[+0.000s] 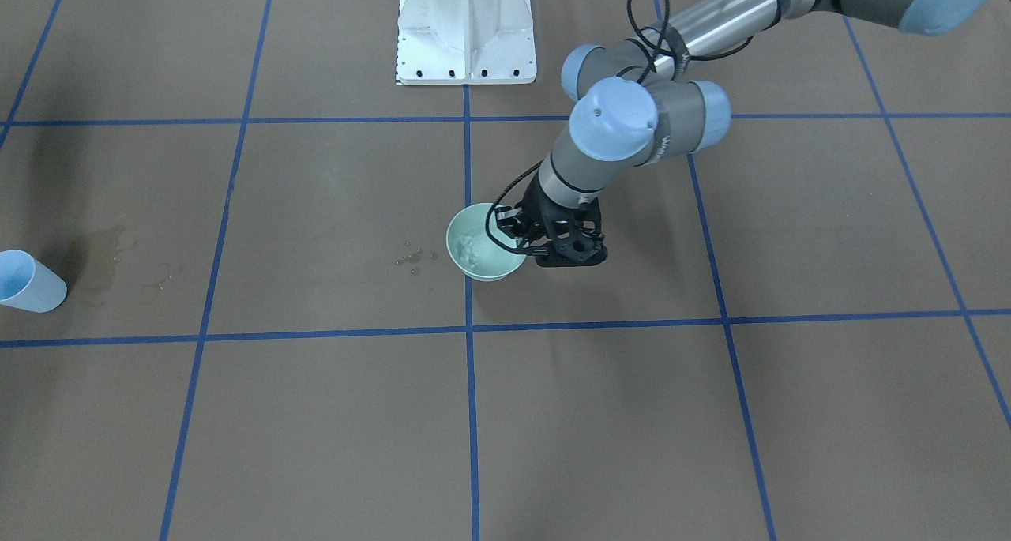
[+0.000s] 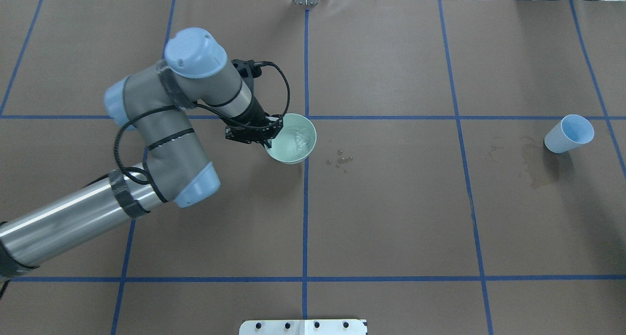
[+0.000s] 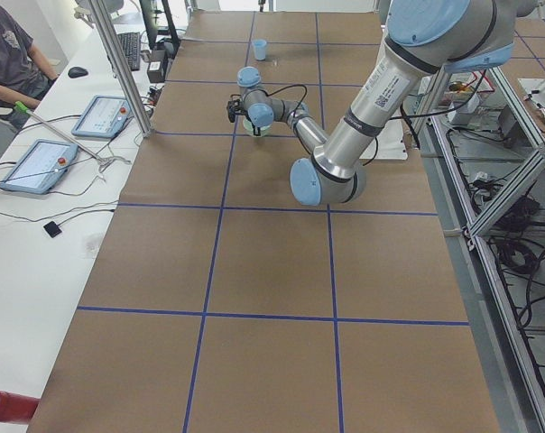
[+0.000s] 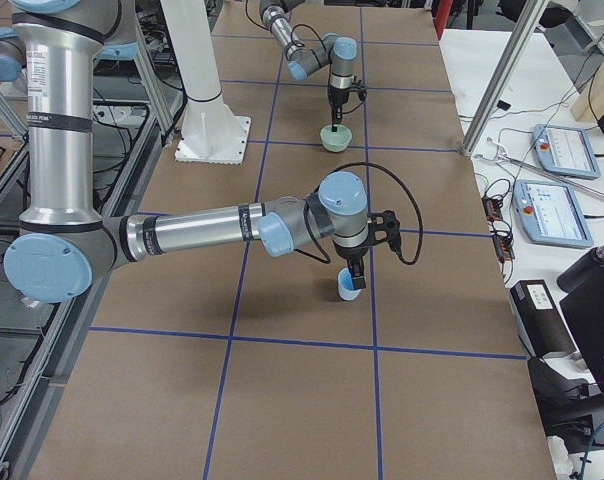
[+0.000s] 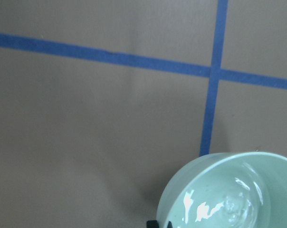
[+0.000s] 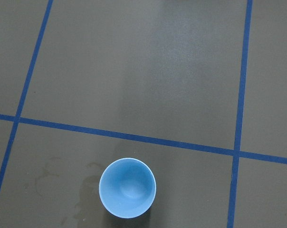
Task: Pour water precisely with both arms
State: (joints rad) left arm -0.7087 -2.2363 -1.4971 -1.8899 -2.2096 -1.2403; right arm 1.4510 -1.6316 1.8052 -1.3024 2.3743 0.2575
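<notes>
The water [image 2: 299, 139] lies as a shallow, glinting pool in the bottom of a pale green bowl [image 2: 282, 150]. The pool is round, so it has no long axis I can make out, and the bowl's mouth faces up. The bowl is near the middle of the table [image 2: 391, 217], just beside a crossing of the blue tape lines [image 2: 381, 117].

The left pincer [image 2: 266, 135] is pinched on the bowl's rim on the robot's left side. The left arm [image 2: 166, 134] reaches in lengthwise from that side.

A few drops [image 2: 341, 160] lie on the table just beside the bowl. Well apart on the robot's right, a blue cup [image 2: 555, 142] stands mouth up beside a wet patch [image 2: 535, 161].

From the table's right end, the right arm [image 4: 202, 228] holds the right pincer [image 4: 354, 262] over the cup. I cannot tell whether that pincer is open or closed.
</notes>
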